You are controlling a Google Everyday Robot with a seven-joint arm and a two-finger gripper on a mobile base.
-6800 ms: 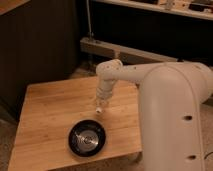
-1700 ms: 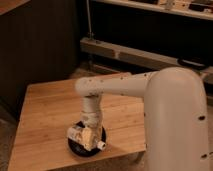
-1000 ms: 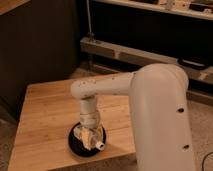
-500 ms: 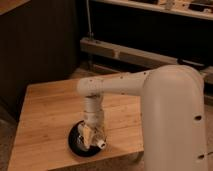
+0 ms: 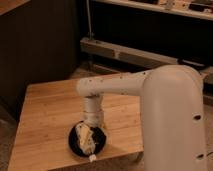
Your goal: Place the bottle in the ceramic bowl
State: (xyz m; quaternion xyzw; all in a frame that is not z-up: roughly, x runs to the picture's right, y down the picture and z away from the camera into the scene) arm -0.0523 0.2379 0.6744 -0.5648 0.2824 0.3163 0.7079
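Down: end effector (image 5: 86, 141) over ceramic bowl (image 5: 74, 145)

From my station, the bench (image 5: 45, 117) shows pale wood with visible grain, matt. The ceramic bowl (image 5: 75, 142) is glossy black. My arm's shell (image 5: 165, 110) looks smooth white plastic; the pincer (image 5: 86, 139), over the bowl, looks cream-coloured.

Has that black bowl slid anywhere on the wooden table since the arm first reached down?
No. The ceramic bowl sits at the same spot near the table's front edge as earlier. Only the gripper has moved over it.
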